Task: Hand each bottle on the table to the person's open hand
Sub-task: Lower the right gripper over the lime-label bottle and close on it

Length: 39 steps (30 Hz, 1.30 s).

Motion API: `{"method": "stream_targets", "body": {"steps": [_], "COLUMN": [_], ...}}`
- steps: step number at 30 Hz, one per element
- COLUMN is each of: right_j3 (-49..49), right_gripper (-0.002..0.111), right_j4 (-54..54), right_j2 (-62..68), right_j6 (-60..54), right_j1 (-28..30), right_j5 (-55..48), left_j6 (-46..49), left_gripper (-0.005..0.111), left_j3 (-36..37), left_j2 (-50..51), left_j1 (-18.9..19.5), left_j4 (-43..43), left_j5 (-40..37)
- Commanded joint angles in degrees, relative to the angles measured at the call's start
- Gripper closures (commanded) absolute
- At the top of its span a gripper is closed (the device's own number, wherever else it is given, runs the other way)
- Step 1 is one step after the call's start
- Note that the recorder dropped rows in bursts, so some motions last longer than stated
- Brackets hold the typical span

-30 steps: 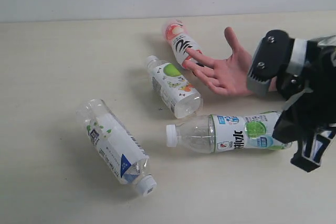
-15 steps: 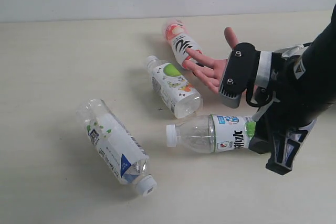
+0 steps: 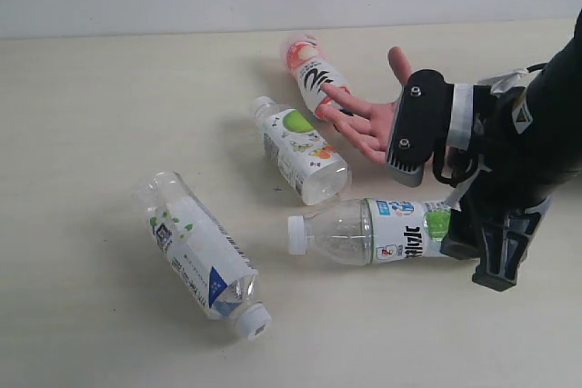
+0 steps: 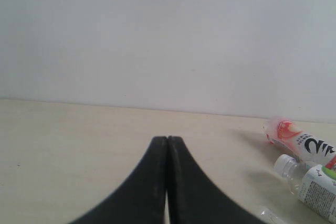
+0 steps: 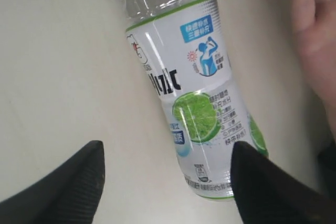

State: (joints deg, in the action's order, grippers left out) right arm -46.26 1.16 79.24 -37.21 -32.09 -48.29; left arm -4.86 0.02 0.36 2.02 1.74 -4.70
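Step in hand looks like the grasp of one bottle. Right gripper (image 5: 165,182) is spread wide, hovering above the base end of the lime-label bottle (image 5: 194,103) and holding nothing. The bottle lies flat on the table (image 3: 91,88), near the person's open hand (image 3: 377,124). Next move probably: lower, close on the body, lift, carry to the palm. Left gripper (image 4: 167,182) is pressed together, empty. Label shows a lime picture, a blue drinking figure and bold black Chinese characters; the small print is unreadable.
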Motion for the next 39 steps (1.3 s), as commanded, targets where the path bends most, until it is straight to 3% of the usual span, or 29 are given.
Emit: {"method": "stream_targets", "body": {"steps": [1,24,34,39], "right_j3": [-0.48,-0.37,-0.37,-0.37], "right_gripper": [0.040,0.036,0.038,0.038], "right_j4": [1.34,5.53,-7.60,-4.74], "right_j2": [0.00,0.22,0.22,0.60], "right_j6": [-2.45,-9.32,-8.64,-10.30], "right_j1": [-0.22,-0.22,-0.22,-0.22], "right_j5": [1.62,4.32,8.60,6.09], "left_j6": [0.25,0.25,0.25,0.25], "left_gripper": [0.107,0.107,0.107,0.107], "left_j3": [-0.02,-0.02,-0.02,-0.02], "left_j2": [-0.36,-0.36,-0.36,-0.36], "left_j1": [0.16,0.16,0.16,0.16], "left_j4": [0.18,0.18,0.18,0.18], "left_j5": [-0.08,-0.08,-0.08,-0.08]}}
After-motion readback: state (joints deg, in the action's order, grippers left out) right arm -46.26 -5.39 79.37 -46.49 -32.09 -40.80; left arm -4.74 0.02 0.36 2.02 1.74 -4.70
